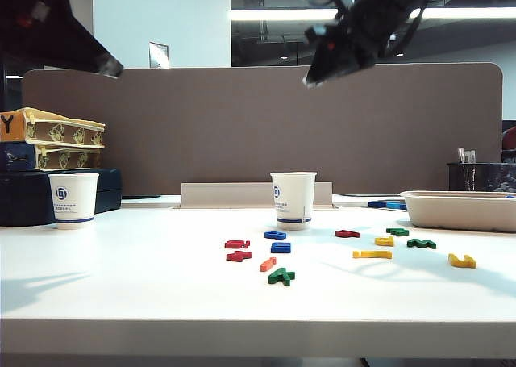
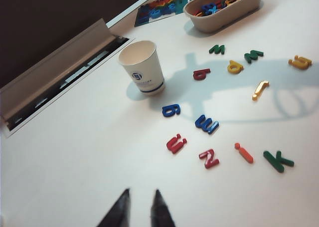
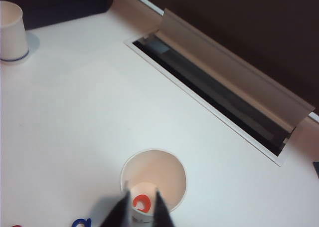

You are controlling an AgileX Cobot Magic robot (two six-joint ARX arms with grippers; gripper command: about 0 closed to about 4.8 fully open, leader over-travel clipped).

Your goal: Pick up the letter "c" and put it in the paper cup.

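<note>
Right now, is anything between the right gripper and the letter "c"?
Nothing. In the right wrist view the right gripper hangs over the paper cup, and the letter "c" lies on the cup's floor, seen through the gap between the fingers.

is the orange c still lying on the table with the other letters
No, the right wrist view shows the letter "c" lying on the bottom inside the paper cup, seen between the fingers of the right gripper.

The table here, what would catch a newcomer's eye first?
Bright plastic letters scattered mid-table in front of the paper cup. Seen from above, the orange-red letter "c" lies inside that cup, with the right gripper poised over it and the left gripper raised well clear.
</note>
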